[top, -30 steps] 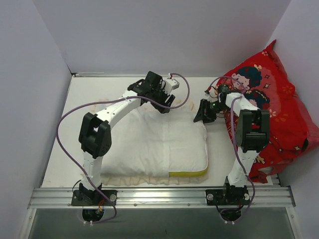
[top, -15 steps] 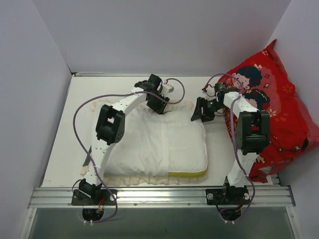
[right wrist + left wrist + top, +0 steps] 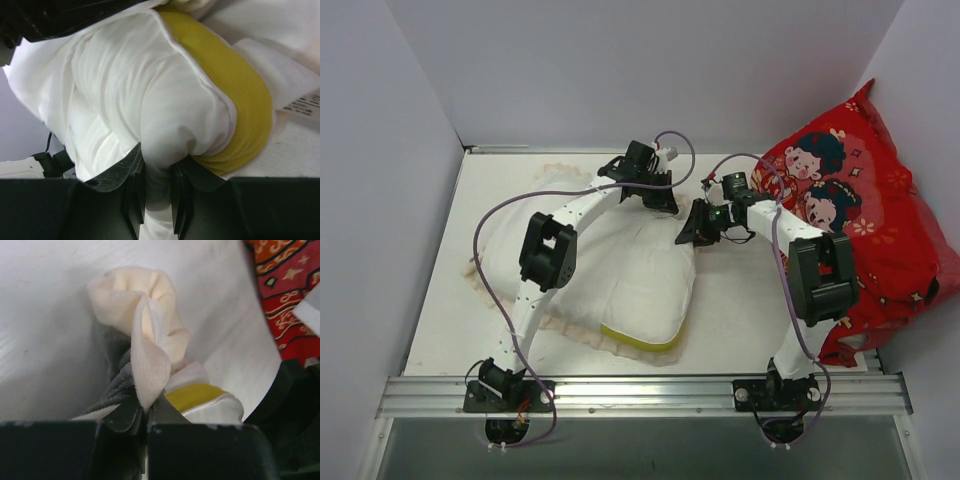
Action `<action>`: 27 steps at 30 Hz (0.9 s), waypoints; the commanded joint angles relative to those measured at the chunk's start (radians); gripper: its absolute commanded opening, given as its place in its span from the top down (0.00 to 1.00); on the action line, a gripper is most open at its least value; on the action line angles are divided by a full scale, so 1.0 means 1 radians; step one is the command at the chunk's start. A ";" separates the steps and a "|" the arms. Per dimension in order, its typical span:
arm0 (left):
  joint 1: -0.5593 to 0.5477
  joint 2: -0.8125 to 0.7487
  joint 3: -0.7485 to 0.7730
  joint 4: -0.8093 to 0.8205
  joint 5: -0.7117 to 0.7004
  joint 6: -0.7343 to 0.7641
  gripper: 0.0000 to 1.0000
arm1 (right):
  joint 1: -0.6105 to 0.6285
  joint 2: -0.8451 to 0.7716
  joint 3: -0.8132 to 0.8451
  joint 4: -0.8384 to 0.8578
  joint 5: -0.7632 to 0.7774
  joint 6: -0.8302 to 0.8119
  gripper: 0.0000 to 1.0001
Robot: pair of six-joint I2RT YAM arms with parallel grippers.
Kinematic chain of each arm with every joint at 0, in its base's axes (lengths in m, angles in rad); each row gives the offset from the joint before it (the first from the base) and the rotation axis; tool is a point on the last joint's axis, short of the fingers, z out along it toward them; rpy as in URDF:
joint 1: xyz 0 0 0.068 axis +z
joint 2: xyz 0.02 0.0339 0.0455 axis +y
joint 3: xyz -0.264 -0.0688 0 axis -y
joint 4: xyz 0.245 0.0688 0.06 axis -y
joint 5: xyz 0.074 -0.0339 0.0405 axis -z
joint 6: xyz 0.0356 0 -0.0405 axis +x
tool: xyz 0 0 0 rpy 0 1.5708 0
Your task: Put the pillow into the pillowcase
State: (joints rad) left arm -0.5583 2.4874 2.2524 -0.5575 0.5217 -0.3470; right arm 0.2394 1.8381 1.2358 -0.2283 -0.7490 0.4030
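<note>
The pillow lies bunched just under the two grippers, its yellow strip curled at the end farthest from them. The right gripper has its jaws squeezed onto a fold of the pillow's white cover. Close to its left, the left gripper is clamped tight on the pillowcase. Most of the pillowcase is hidden beneath the pillow, so how far inside the pillow sits cannot be told. A red cushion leans to the right of the right gripper.
</note>
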 commanded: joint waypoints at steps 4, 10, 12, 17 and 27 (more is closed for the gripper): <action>-0.069 -0.156 -0.122 0.328 -0.021 -0.192 1.00 | -0.073 -0.025 -0.021 0.066 -0.125 0.033 0.83; -0.054 -0.220 -0.140 0.154 -0.008 0.024 0.46 | -0.211 0.019 0.060 -0.135 -0.070 -0.163 0.83; -0.051 -0.274 -0.171 0.078 -0.058 0.121 0.32 | -0.230 0.023 0.096 -0.202 -0.062 -0.191 0.77; -0.009 -0.452 -0.254 -0.094 -0.296 0.431 0.21 | -0.236 -0.043 0.116 -0.312 -0.036 -0.196 0.33; -0.041 -0.412 -0.238 -0.190 -0.322 0.508 0.20 | -0.267 -0.140 -0.064 -0.350 -0.059 -0.112 0.24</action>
State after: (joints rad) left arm -0.5728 2.0331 1.9888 -0.6868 0.1913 0.1123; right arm -0.0204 1.7069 1.2209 -0.5198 -0.7773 0.2615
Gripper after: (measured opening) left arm 0.799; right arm 0.766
